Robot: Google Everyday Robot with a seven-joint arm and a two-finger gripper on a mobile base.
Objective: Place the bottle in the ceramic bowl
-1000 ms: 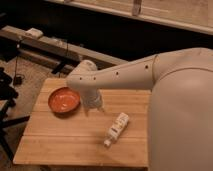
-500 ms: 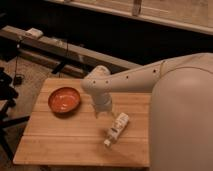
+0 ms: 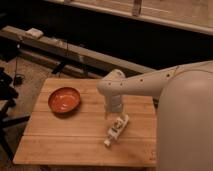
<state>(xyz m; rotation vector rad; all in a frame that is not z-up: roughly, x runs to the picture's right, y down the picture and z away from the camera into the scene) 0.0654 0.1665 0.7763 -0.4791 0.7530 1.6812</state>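
Note:
The small white bottle [image 3: 116, 130] lies on its side on the wooden table [image 3: 60, 140], right of centre, cap toward the front left. The orange-red ceramic bowl [image 3: 64, 99] sits on the table's left side, empty. My gripper [image 3: 112, 111] hangs from the white arm directly above the bottle's far end, to the right of the bowl. The fingers show below the wrist housing.
My large white arm and body [image 3: 185, 120] fill the right side of the view. A long dark bench with a small pale object [image 3: 35, 33] runs behind the table. A dark stand [image 3: 6, 95] is at the left edge.
The arm has swung to the right, from beside the bowl to above the bottle's far end. Bowl and bottle have not moved.

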